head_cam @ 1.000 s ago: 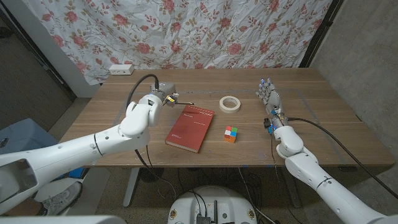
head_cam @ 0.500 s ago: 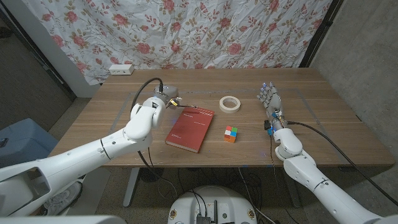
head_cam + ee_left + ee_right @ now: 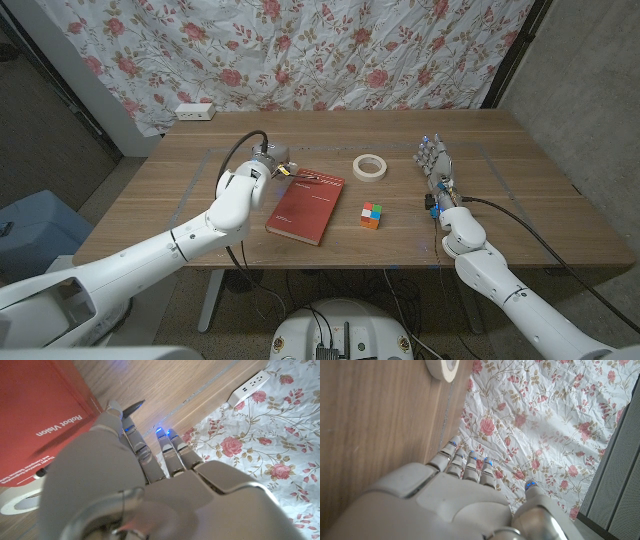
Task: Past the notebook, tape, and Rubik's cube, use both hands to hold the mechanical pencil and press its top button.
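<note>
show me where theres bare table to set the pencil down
The widest bare patch is the near-left table, left of the red notebook. Bare wood also lies between the Rubik's cube and the right hand, and along the back edge behind the tape roll. It is crowded mid-table, where the left hand holds the mechanical pencil beside the notebook.

A slim dark mechanical pencil with a yellow accent is held in the white left hand, above the far left corner of the red hardcover notebook; its tip is seen protruding past the fingers.
</note>
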`<state>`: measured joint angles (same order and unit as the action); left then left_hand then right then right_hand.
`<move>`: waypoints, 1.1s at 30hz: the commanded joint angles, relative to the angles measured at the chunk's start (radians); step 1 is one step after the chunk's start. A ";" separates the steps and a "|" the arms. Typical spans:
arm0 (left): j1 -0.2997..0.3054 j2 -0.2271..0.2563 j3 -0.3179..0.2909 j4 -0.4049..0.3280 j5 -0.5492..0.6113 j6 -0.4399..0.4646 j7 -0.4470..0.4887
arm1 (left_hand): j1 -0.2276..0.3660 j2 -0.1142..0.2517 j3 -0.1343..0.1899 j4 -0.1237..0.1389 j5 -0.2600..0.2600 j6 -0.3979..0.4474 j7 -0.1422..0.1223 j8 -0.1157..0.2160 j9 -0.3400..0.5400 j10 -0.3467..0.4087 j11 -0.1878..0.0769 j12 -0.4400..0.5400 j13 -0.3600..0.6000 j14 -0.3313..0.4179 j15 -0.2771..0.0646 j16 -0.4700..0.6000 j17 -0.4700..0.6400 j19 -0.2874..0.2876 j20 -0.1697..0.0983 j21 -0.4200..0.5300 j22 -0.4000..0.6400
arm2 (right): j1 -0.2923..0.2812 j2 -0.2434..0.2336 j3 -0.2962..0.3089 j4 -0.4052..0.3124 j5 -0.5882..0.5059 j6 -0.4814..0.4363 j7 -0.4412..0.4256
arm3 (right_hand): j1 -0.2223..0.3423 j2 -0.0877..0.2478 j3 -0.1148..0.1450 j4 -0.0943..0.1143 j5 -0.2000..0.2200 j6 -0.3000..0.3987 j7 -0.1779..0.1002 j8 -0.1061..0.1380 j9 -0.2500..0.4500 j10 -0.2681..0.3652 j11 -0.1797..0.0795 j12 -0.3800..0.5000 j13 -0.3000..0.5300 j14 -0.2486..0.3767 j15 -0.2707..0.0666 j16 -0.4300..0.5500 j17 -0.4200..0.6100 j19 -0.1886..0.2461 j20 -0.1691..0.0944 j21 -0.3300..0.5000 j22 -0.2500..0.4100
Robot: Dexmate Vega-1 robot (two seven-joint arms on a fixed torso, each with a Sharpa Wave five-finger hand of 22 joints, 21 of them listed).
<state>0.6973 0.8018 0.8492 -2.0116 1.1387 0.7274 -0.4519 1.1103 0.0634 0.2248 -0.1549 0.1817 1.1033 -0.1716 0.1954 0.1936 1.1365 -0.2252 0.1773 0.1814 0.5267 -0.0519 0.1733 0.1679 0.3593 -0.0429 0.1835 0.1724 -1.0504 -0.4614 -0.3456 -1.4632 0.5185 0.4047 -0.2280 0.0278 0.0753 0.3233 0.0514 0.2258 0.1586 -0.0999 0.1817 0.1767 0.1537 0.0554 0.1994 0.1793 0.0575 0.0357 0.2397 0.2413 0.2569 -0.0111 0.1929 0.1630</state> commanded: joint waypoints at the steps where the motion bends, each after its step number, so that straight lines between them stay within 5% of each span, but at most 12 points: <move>1: 0.021 -0.052 -0.031 0.047 0.066 -0.048 -0.036 | -0.011 0.001 -0.001 0.001 0.004 -0.004 0.001 -0.002 0.003 -0.004 0.001 0.001 0.003 -0.004 -0.163 0.000 -0.001 -0.005 -0.028 0.001 0.000 | 0.002 0.009 -0.005 0.016 0.010 0.007 0.004 | 0.003 0.027 0.006 0.002 0.004 0.003 0.006 0.007 0.000 0.012 -0.001 -0.002 0.002 0.003 -0.001 -0.004 -0.001 0.001 -0.006 -0.003 0.003; 33: 0.065 -0.101 -0.063 0.052 0.169 -0.052 -0.097 | -0.041 -0.016 -0.014 0.000 0.005 -0.056 0.004 -0.007 0.002 -0.066 0.003 -0.002 0.001 -0.026 -0.163 -0.001 -0.001 -0.027 -0.029 0.003 -0.002 | -0.016 0.012 -0.009 0.016 0.015 0.025 0.010 | 0.008 0.034 0.015 0.005 0.003 0.020 0.008 0.011 0.000 0.017 -0.002 -0.003 0.002 0.012 0.000 -0.008 -0.005 0.006 -0.003 -0.004 0.003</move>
<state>0.7472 0.7201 0.7951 -1.9568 1.2627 0.6576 -0.5217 1.0802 0.0487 0.2166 -0.1549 0.1816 1.0575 -0.1704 0.1922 0.1934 1.0827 -0.2212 0.1774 0.1816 0.5068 -0.0504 0.1733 0.1680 0.3360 -0.0411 0.1836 0.1674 -1.0639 -0.4538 -0.3528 -1.4540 0.5286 0.4194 -0.2257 0.0278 0.0753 0.3302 0.0582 0.2255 0.1658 -0.0929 0.1888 0.1767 0.1627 0.0535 0.2001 0.1791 0.0573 0.0357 0.2318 0.2370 0.2569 -0.0109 0.1929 0.1631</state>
